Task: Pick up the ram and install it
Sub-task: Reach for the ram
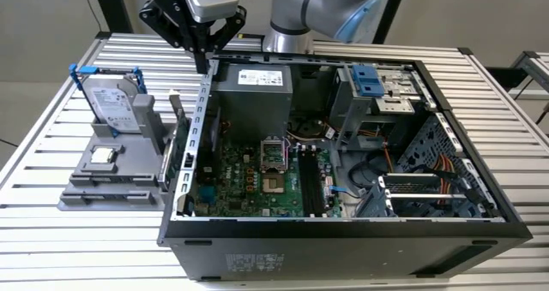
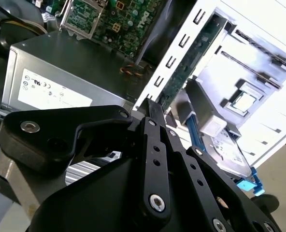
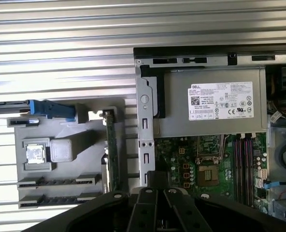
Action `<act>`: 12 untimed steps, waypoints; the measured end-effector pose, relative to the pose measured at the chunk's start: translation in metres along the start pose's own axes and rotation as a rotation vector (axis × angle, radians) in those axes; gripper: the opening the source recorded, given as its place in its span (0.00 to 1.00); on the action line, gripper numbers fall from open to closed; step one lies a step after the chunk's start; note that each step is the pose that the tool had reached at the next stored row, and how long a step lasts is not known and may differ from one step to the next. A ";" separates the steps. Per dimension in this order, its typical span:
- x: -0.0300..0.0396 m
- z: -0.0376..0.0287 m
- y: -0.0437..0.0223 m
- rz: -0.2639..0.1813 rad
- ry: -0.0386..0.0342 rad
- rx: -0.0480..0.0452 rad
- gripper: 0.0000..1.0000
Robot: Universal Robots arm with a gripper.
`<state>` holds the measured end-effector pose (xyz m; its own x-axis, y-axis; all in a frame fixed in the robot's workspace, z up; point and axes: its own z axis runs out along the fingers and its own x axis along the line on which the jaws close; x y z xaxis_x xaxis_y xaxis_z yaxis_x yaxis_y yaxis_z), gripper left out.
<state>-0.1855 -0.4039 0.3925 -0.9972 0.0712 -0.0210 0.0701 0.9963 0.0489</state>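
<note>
Silver slats made up the bench (image 1: pixel 51 239), with an open computer case (image 1: pixel 343 243) on it. In the exterior view, the ram (image 1: pixel 174 140) stood on its edge in a gray holder (image 1: pixel 112 198), at 9 o'clock from the case. The end effector (image 1: pixel 203 65) hung over the case's 11 o'clock corner, pinched narrow and holding nothing.

In the exterior view we see soft, even room light: the slatted table (image 1: pixel 51 239) is pale and bright, while the inside of the computer case (image 1: pixel 343 252) falls into shade. In the second wrist view the grey holder (image 2: pixel 268 92) is washed out to near white and the gripper (image 2: pixel 153 110) reads as a dark mass. In the first wrist view the table slats carry bands of glare.
</note>
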 end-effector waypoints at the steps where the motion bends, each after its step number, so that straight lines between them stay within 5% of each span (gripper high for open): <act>1: 0.0006 -0.0001 -0.0001 0.000 0.0001 0.0001 0.00; 12: 0.0074 -0.0002 -0.0010 0.000 0.0003 0.0001 0.00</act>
<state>-0.1929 -0.4044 0.3926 -0.9972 0.0712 -0.0207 0.0701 0.9963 0.0488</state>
